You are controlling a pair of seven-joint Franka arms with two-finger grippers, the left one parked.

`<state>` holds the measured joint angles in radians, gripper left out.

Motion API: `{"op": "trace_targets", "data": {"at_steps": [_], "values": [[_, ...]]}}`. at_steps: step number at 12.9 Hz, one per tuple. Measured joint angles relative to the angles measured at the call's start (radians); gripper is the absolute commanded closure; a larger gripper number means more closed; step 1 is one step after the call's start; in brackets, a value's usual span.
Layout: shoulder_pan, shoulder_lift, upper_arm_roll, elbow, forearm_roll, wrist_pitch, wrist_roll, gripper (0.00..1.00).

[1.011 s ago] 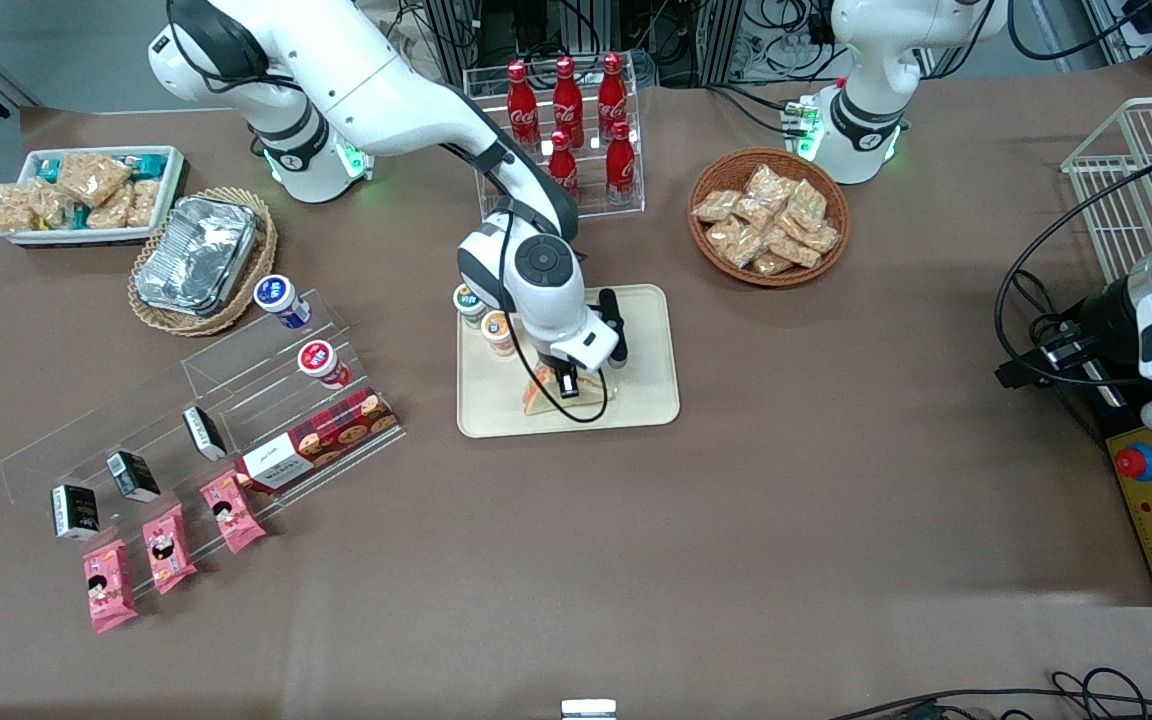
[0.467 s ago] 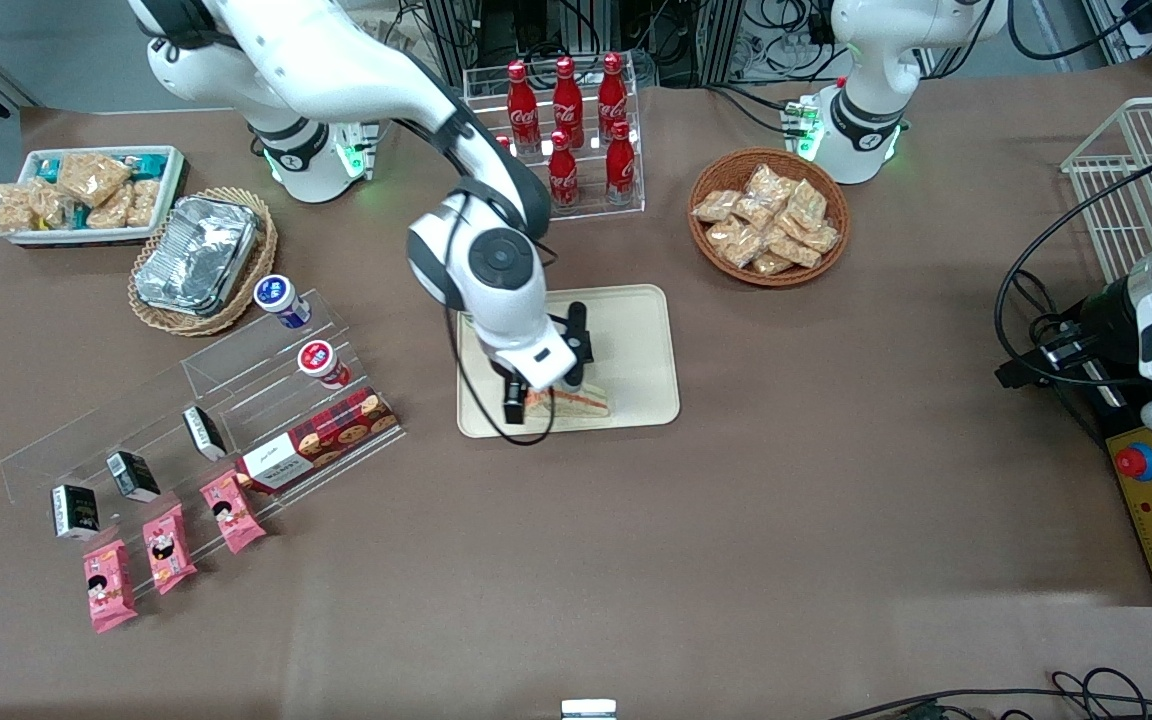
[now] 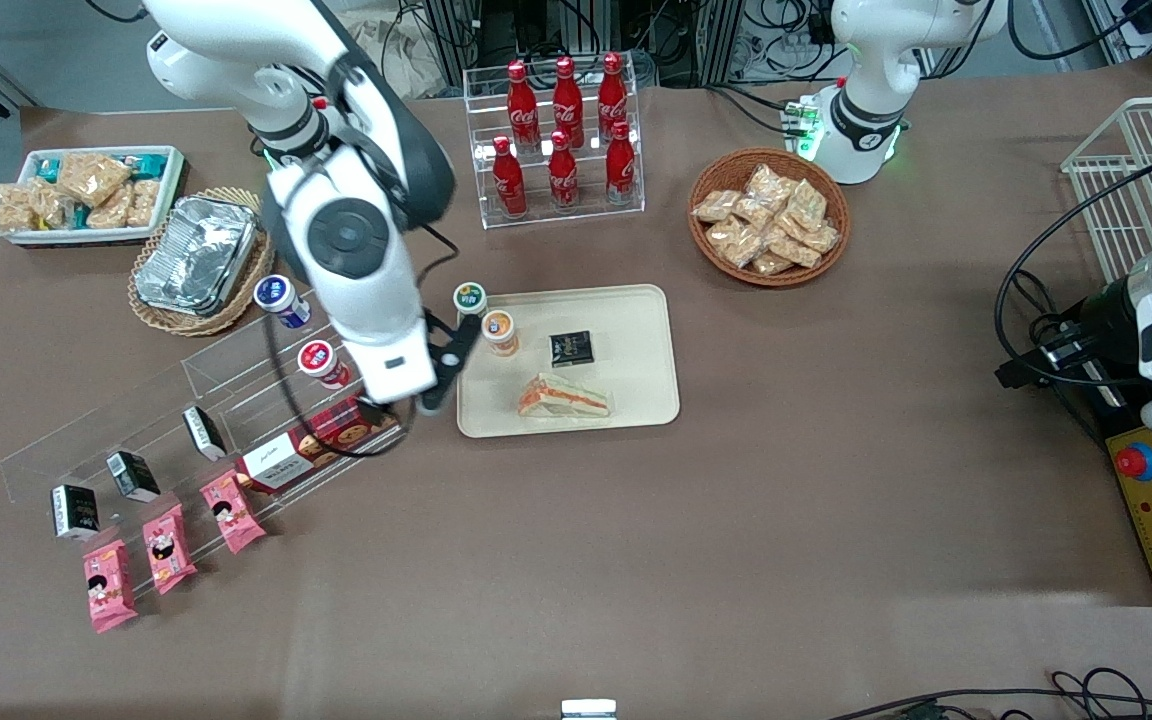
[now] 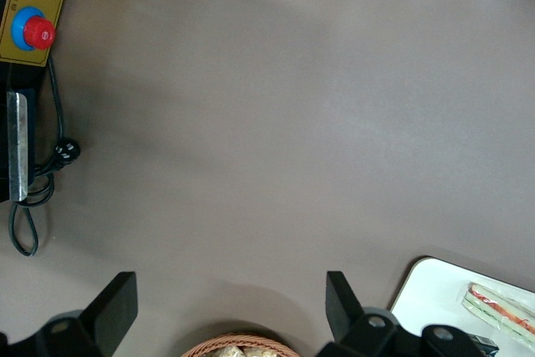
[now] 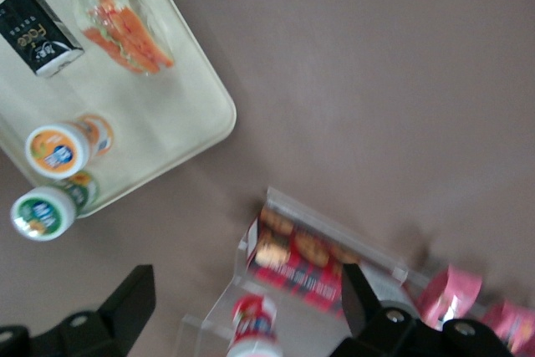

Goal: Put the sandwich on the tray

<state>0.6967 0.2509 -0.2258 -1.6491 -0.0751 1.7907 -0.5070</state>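
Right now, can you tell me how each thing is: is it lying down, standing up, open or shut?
sandwich: lying flat on the tray, wrapped, let go.
tray: flat on the table, holding the sandwich, a black box and two cups.
black box: lying flat on the tray.
orange-lidded cup: upright, lid on.
green-lidded cup: upright, lid on, at the tray's corner.
gripper: open, empty, above the table beside the tray.

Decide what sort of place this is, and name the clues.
Probably a robot lab staged as a snack shop: cola bottles in a clear rack, a snack basket, cables. The gripper hangs open beside the tray holding the sandwich.
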Motion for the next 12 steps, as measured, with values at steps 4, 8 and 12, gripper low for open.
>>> {"op": "trace_targets", "data": {"at_steps": [4, 8, 12], "values": [[-0.149, -0.129, 0.000, -0.003, -0.002, -0.107, 0.085, 0.01], [-0.357, -0.184, 0.000, -0.005, 0.065, -0.111, 0.122, 0.01], [-0.542, -0.242, 0.016, -0.005, 0.081, -0.135, 0.151, 0.01]]}}
